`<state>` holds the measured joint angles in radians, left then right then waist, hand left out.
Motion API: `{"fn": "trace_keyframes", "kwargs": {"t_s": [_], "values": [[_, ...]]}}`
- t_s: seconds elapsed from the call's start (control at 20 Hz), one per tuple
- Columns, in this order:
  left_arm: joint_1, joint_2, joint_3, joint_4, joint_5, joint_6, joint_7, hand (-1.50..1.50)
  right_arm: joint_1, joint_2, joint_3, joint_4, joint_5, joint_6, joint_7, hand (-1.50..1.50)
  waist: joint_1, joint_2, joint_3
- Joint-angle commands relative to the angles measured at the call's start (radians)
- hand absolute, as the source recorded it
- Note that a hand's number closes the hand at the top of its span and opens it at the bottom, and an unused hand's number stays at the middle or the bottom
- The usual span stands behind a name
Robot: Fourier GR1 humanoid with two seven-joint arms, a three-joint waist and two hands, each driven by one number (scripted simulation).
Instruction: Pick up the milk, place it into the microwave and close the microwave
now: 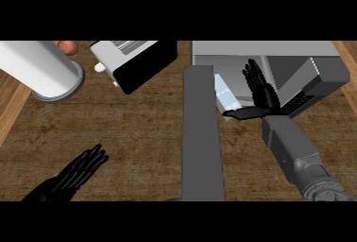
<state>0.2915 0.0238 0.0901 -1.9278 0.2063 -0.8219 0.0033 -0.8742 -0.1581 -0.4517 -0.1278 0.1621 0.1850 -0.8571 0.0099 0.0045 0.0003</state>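
The grey microwave (279, 51) stands at the upper right. Its door (202, 142) is swung open and runs as a long grey slab toward the view's lower edge. Partly inside the opening, beside the door's hinge end, lies a tilted pale blue-white carton, the milk (226, 94). My right hand (263, 97) is open immediately right of the milk, fingers straight and pointing away, thumb stretched left below the carton. I cannot tell whether it touches the milk. My left hand (78, 171) rests open at the lower left, far from the milk.
A white cylinder (42, 68) lies at the upper left with a small reddish thing (67, 46) behind it. A white and black appliance (136, 59) sits at the top centre. Brown countertop (132, 132) spreads left of the open door.
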Motion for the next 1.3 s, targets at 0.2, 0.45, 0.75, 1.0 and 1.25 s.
{"fn": "trace_keyframes", "kwargs": {"t_s": [0.2, 0.45, 0.75, 1.0, 1.25], "values": [[-0.073, -0.005, -0.046, 0.143, -0.157, 0.012, -0.127, 1.50, 0.247, 0.080, 0.080, -0.079, 0.029, 0.020, -0.108, -1.50, -0.031, -0.013, -0.002], [-0.164, -0.024, -0.143, 0.218, -0.255, 0.156, -0.137, 1.50, 0.379, 0.054, 0.107, -0.157, 0.029, 0.034, -0.100, -1.50, -0.071, -0.021, -0.004], [-0.170, -0.016, -0.201, 0.228, -0.356, 0.173, -0.143, 1.50, 0.590, 0.004, 0.118, -0.327, -0.007, 0.091, -0.112, -1.50, -0.061, -0.022, -0.004], [-0.289, -0.024, -0.242, 0.415, -0.462, 0.226, -0.257, 1.50, 0.756, -0.037, 0.116, -0.507, -0.066, 0.166, -0.120, -1.50, -0.070, -0.015, -0.005], [-0.334, -0.024, -0.382, 0.533, -0.491, 0.351, -0.328, 1.50, 0.915, -0.081, 0.131, -0.715, -0.140, 0.277, -0.071, -1.50, -0.073, -0.012, -0.006]]}}
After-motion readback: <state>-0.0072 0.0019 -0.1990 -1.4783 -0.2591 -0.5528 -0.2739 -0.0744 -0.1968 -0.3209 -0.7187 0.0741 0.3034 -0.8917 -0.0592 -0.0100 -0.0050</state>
